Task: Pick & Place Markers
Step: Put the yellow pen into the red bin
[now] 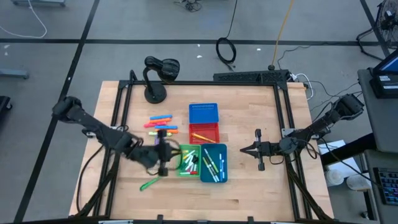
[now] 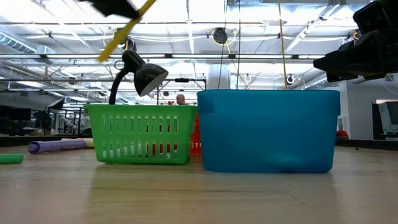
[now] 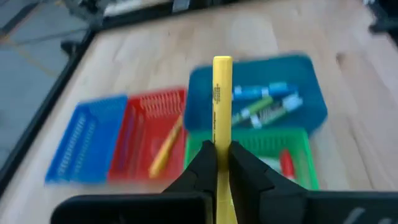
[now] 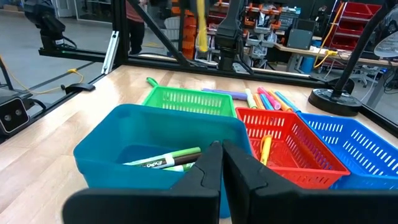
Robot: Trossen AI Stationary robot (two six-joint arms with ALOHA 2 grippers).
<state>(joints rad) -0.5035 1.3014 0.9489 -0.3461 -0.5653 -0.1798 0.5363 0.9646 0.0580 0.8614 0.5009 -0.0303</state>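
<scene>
My left gripper (image 3: 217,163) is shut on a yellow marker (image 3: 222,106) and hangs in the air beside the green basket (image 1: 188,163). In the low view the marker (image 2: 127,31) shows tilted, high above the table. Loose markers (image 1: 161,124), orange, pink and blue among them, lie on the wood left of the red basket (image 1: 204,132). A green marker (image 1: 149,184) lies nearer the front edge. The teal bin (image 1: 214,163) holds several markers (image 3: 264,106). My right gripper (image 1: 245,149) waits shut, right of the bins. My left gripper pinches the yellow marker between its two fingers (image 3: 202,168), on the barrel's two sides (image 3: 221,146). The marker runs across the fingers at their tips and sticks out on both sides. It is lifted clear of the table and tilted.
A blue basket (image 1: 203,113) stands behind the red one. A yellow marker (image 4: 265,149) lies in the red basket. A black desk lamp (image 1: 158,71) stands at the far left of the table. Bare wood lies at the front and right of the bins.
</scene>
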